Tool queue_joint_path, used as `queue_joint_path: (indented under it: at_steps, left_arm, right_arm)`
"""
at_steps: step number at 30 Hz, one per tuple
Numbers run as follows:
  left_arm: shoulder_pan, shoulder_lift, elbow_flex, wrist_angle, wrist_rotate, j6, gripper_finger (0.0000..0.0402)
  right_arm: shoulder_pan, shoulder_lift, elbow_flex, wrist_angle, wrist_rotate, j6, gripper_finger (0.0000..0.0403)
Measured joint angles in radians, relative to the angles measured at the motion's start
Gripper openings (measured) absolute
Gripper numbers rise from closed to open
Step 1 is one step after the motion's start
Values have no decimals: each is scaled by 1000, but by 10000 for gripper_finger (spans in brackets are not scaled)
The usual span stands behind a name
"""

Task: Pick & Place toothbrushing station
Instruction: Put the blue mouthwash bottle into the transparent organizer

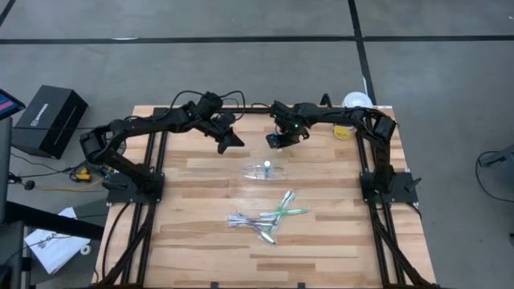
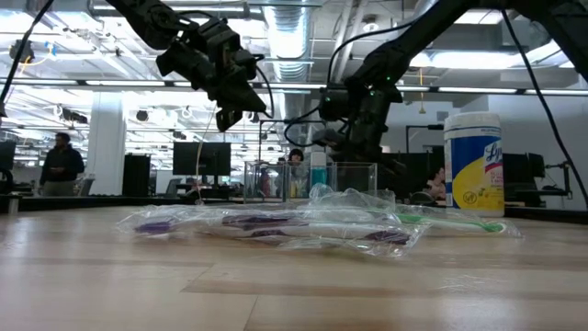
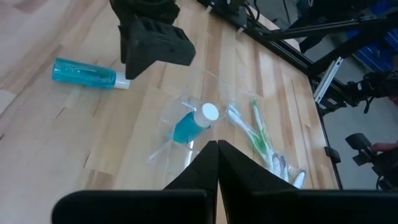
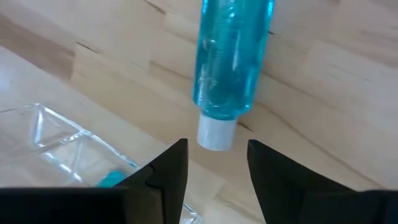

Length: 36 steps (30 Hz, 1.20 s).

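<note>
The fingers (image 3: 208, 163) of the left gripper (image 1: 234, 141) are pressed together with nothing between them, raised above the bench (image 1: 193, 241) near its far side, left of the middle. From its wrist view they point toward the clear plastic cup (image 3: 186, 127), which stands upright on the bench with one blue tube (image 3: 189, 124) inside it, white cap outward. In the high view that cup (image 1: 265, 170) sits near the bench's middle, just nearer than the two grippers. Nearer still lie the toothbrushes (image 1: 265, 218), a loose cluster of green and purple-white ones in clear wrappers, well apart from both grippers.

To the right, the right gripper (image 1: 277, 140) hangs low over the bench beside the cup. Its fingers (image 4: 163, 174) are spread apart and hold nothing; just beyond their tips the second blue tube (image 4: 231, 59) lies flat on the wood, its white cap toward the gap between them, not touching either finger. A corner of the cup shows beside them.

At the far right corner stands a white-lidded canister (image 2: 474, 164).
</note>
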Motion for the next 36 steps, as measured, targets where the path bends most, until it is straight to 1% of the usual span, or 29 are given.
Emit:
queue_joint_path:
  at_steps: [14,17,19,21,25,27,30,36]
  left_arm:
    - [40,0,0,-9,-1,29,0]
    - [40,0,0,-17,-1,33,0]
    - [40,0,0,-19,-1,34,0]
    - [40,0,0,-19,-1,34,0]
    - [42,0,0,-24,-1,43,0]
    - [43,0,0,-29,-1,46,0]
    - [47,0,-2,-29,-1,52,0]
    - [59,0,-48,-27,-1,52,0]
  right_arm:
    - [-7,8,-1,28,-1,8,159]
    - [-10,37,2,45,-1,12,159]
    - [-9,53,-3,26,-5,12,159]
    - [-2,79,12,62,-4,12,159]
    - [-2,90,32,52,-10,12,159]
    - [-2,92,34,56,7,12,158]
    - [-8,92,34,50,29,5,151]
    - [-17,92,34,59,23,-26,118]
